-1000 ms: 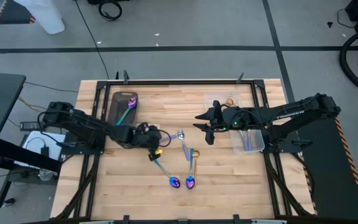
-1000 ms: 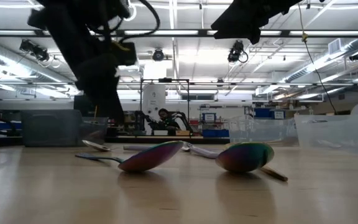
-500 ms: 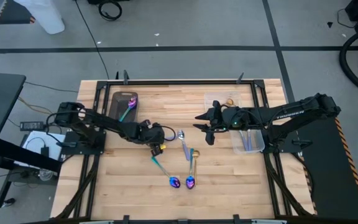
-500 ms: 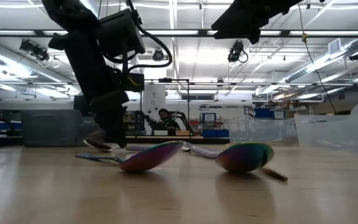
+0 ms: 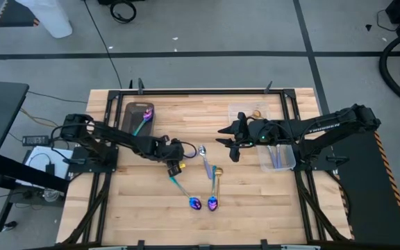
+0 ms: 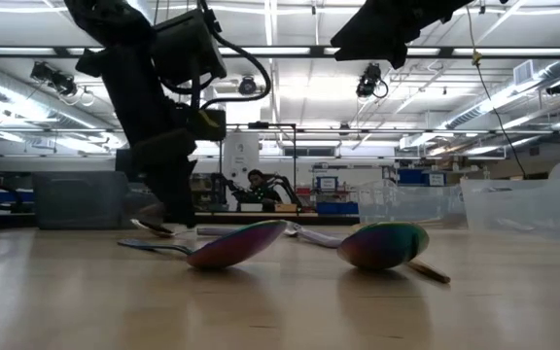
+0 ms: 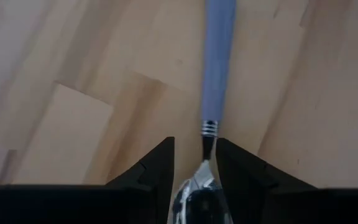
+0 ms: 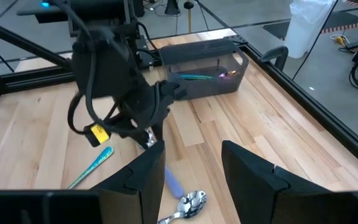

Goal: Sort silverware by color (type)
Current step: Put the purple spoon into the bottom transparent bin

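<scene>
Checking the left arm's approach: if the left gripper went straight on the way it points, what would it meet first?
The left gripper points down with open fingers straddling the blue-handled spoon, so that spoon, then the table; remaining gap unclear.

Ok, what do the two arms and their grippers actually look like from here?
Both arms are black, jointed, with dark cables looped along them. The left gripper carries a small yellow tag and has two black wedge-shaped fingers. The right arm bears pale lettering along its forearm; the right gripper has similar black fingers.
</scene>
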